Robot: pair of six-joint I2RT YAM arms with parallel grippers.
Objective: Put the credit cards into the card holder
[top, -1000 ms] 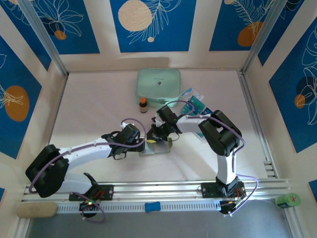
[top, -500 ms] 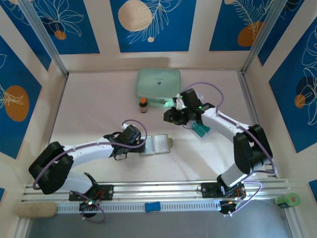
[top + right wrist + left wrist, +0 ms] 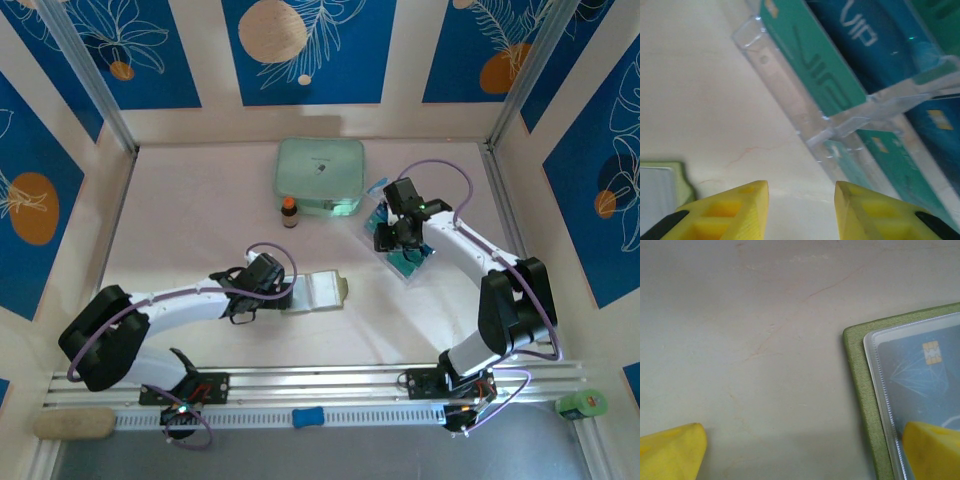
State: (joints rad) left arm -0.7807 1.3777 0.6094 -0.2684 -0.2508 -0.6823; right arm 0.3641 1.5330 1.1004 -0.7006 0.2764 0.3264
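Since the right gripper (image 3: pixel 390 238) was drawn off the card holder (image 3: pixel 322 289) a second ago, it has been carried to the far right. It is now held over the credit cards (image 3: pixel 812 65), jaws apart, nothing between them. One card (image 3: pixel 920 385) is seen lodged in the holder's clear pocket (chip showing through the plastic), so one delivery is judged done and another pick-up due. The holder is laid open near the table's middle, long axis left to right, darker olive end pointing right. The left gripper (image 3: pixel 285 295) is spread wide at its left end, one fingertip set on the pocket. The loose cards' long axis is run from far-left to near-right.
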